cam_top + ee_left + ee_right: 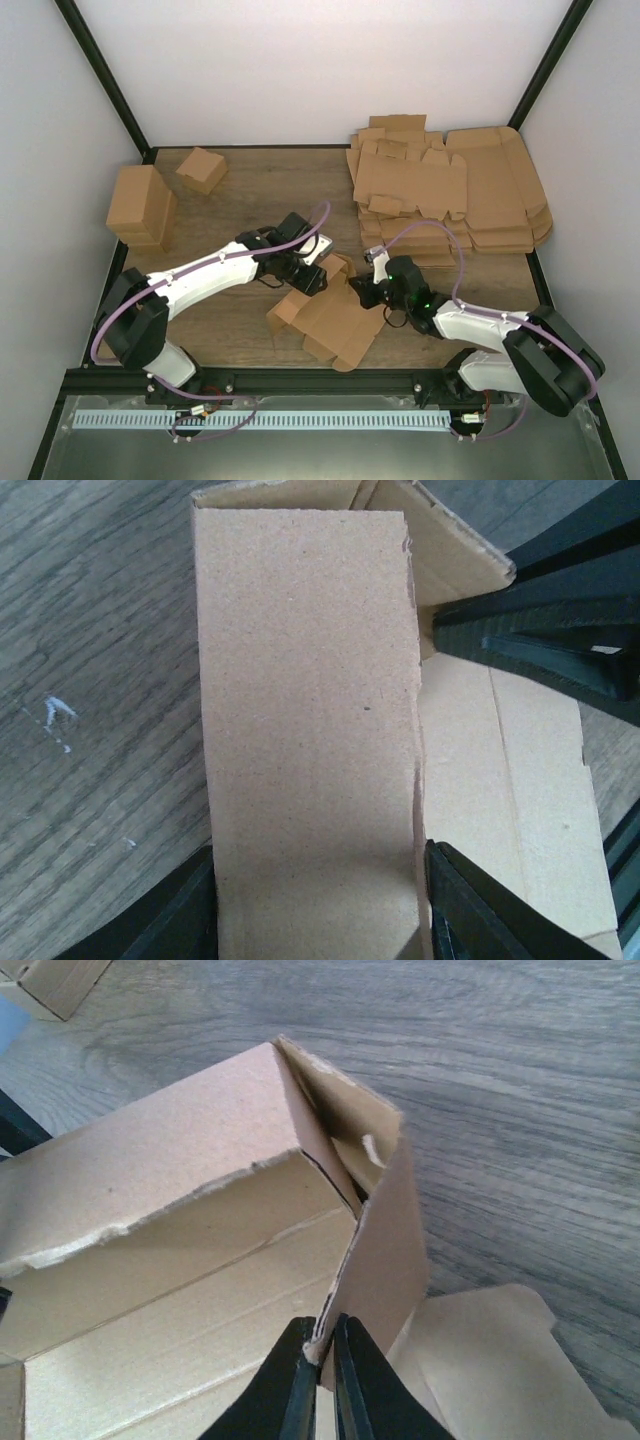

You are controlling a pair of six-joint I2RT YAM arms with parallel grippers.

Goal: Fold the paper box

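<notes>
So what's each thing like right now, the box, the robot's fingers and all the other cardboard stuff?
paper box: half folded, some walls up, other flaps lying flat.
left fingers: spread wide, a raised flap between them.
right fingers: shut, pinching a flap's edge.
cardboard stack: flat, not folded.
tall box: folded shut.
small box: folded shut.

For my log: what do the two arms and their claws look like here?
Left arm and right arm: white shells between bulky black joints, each trailed by a looping purple cable. A green light glows on the right arm's wrist. Left claw and right claw have matte black tapered fingers.
</notes>
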